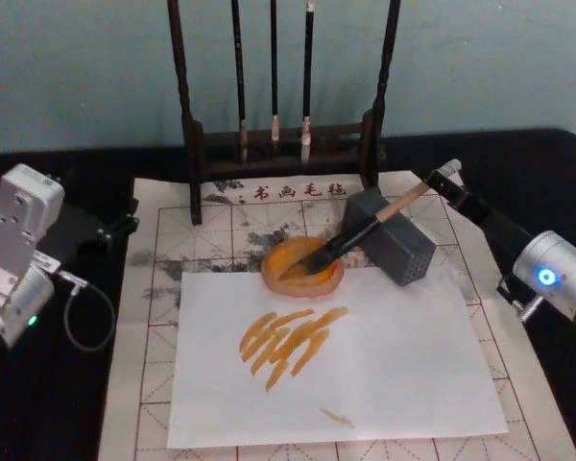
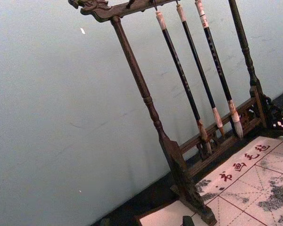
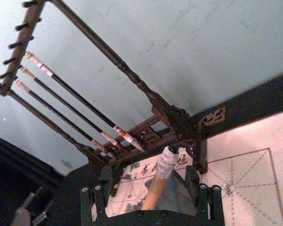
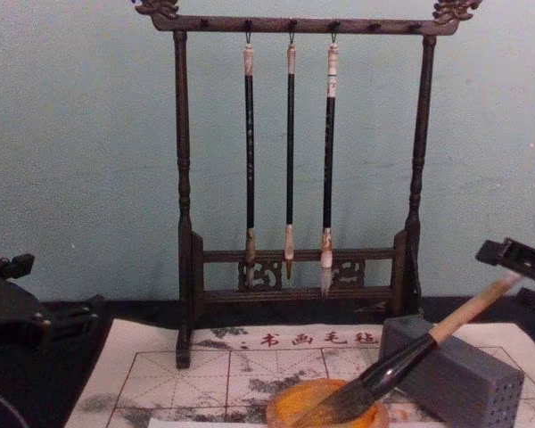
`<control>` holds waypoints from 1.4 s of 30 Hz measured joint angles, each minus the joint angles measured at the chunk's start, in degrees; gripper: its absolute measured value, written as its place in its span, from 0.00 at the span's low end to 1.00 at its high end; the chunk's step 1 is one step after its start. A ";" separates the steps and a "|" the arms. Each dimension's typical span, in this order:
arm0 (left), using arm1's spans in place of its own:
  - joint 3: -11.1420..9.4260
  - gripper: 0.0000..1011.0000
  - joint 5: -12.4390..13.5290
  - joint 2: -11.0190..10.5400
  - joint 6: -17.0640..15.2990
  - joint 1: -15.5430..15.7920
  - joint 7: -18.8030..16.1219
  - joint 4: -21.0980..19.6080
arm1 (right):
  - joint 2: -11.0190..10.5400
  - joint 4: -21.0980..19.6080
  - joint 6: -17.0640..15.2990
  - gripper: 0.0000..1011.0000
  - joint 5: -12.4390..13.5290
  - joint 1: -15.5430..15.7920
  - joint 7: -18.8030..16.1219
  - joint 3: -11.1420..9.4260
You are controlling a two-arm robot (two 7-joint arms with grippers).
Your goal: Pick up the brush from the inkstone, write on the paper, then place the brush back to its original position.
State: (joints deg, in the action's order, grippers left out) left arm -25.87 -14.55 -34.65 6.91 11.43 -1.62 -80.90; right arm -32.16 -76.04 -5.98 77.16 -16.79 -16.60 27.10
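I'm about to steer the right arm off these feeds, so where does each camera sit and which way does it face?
Head: high up, looking down on the white sheet, inkstone and brush; left tool at the left, right tool at the brush's end.
Chest: low, looking forward at the rack; both tools at its edges.
Left wrist: on the left arm, facing the rack and wall.
Right wrist: on the right arm, looking along the brush handle, between its open fingers, toward the rack.
Shared: all four show the rack.

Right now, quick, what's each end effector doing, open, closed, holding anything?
Left end effector: open, holding nothing, at the table's left edge.
Right end effector: open around the brush handle's end, not clamped.
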 joint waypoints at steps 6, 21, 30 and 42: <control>0.00 0.99 0.00 0.00 0.00 0.00 0.00 0.00 | -2.22 -1.74 6.21 0.99 -7.67 2.23 -0.20 -0.07; 0.00 0.99 0.00 0.00 0.00 0.00 0.00 0.00 | -6.01 -1.20 16.83 0.99 -24.53 5.68 0.15 1.29; 0.00 0.99 0.00 0.00 0.00 0.00 0.00 0.00 | -5.54 -0.69 17.11 0.99 -26.09 5.80 1.09 1.46; 0.00 0.99 0.00 0.00 0.00 0.00 0.00 0.00 | -5.61 -0.78 16.99 0.99 -25.66 5.74 0.91 1.43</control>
State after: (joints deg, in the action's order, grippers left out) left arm -25.86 -14.55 -34.65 6.91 11.43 -1.62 -80.90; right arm -37.77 -76.81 11.02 51.50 -11.05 -15.69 28.53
